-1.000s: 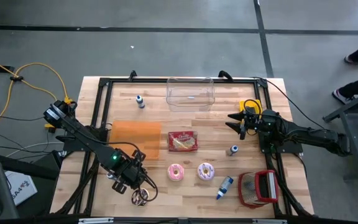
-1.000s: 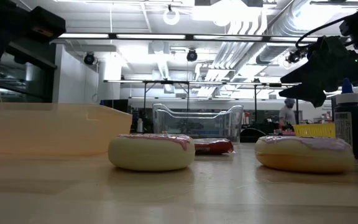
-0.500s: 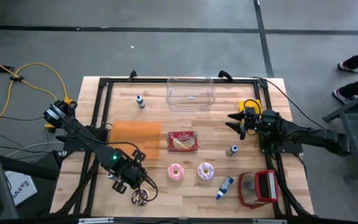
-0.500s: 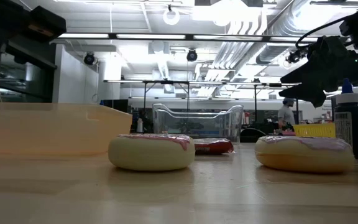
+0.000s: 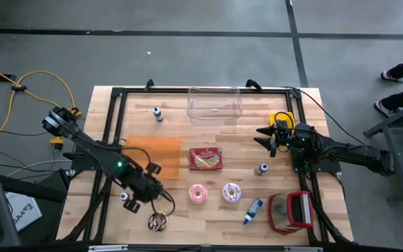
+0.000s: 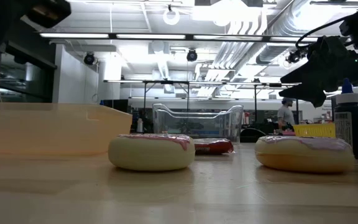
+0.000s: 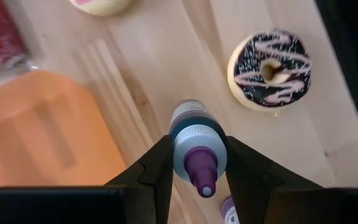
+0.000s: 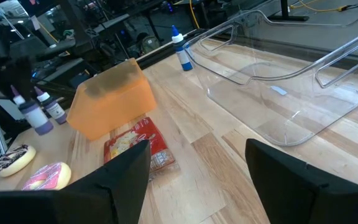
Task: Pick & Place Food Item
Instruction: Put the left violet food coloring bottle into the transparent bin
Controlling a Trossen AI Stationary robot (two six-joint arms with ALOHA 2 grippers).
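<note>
1. The left wrist view shows the left gripper (image 7: pixel 197 163) clamped on a small bottle (image 7: pixel 194 146) with a purple cap, one dark finger on each side of it; the bottle hangs above the wood, just beside the chocolate doughnut (image 7: pixel 270 70).
2. From above, that gripper is only a dark shape at the near left of the table (image 5: pixel 285 133), and its grip cannot be read there. The chocolate doughnut (image 5: pixel 158 222) lies just in front of it, near the table's front edge.
3. The low view leaves out the chocolate doughnut. It shows a pink-iced and a lilac-iced doughnut side by side, with the red snack packet (image 6: pixel 212 146) behind them.
4. The right gripper (image 5: pixel 264 136) waits above the table's right side with its fingers spread wide and nothing between them.
5. The clear plastic tub (image 5: pixel 214 103) sits at the middle of the table's far edge; the right wrist view looks into it and shows it empty.
6. The orange box (image 5: pixel 152 155) lies left of the red snack packet; the orange box shows no opening in any view.
7. A red basket (image 5: pixel 290 212) sits at the table's near right corner; what it holds I cannot tell.
</note>
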